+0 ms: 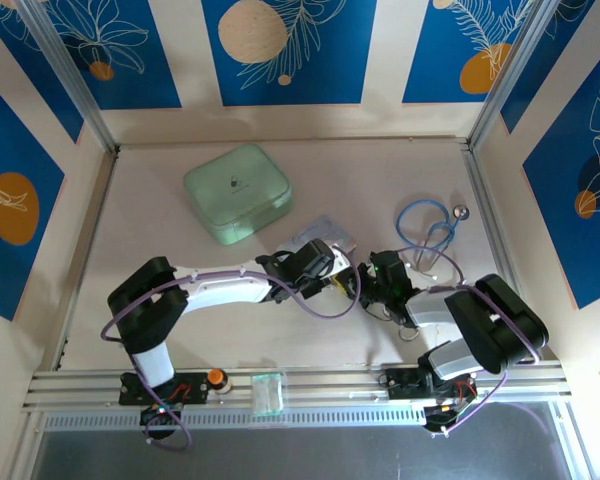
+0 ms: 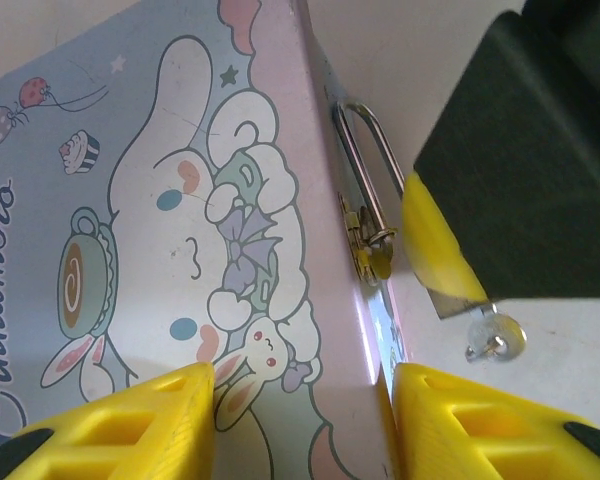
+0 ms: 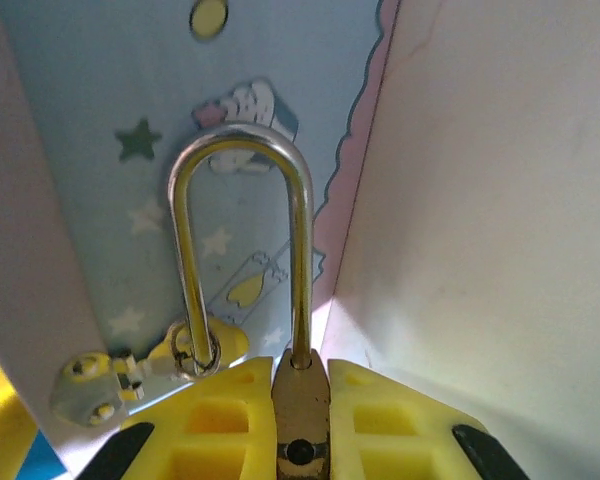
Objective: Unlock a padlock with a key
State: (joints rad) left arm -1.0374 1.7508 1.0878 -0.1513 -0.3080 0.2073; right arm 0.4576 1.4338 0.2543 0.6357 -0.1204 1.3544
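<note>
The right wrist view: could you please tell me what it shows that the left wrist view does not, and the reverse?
Right wrist: the brass body of the padlock and its keyhole, clamped in the right gripper. Left wrist: the cartoon lid of the tin, the open left gripper over it, and what may be the key beside the right gripper's finger. Both: the silver shackle threaded through the tin's hasp.

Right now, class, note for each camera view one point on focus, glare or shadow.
Top external: even light, faint shadows on the pale table. Left wrist: the tiny pale metal key is blurred, the pastel cartoon tin sharp. Right wrist: glints streak the silver shackle of the brass padlock.
</note>
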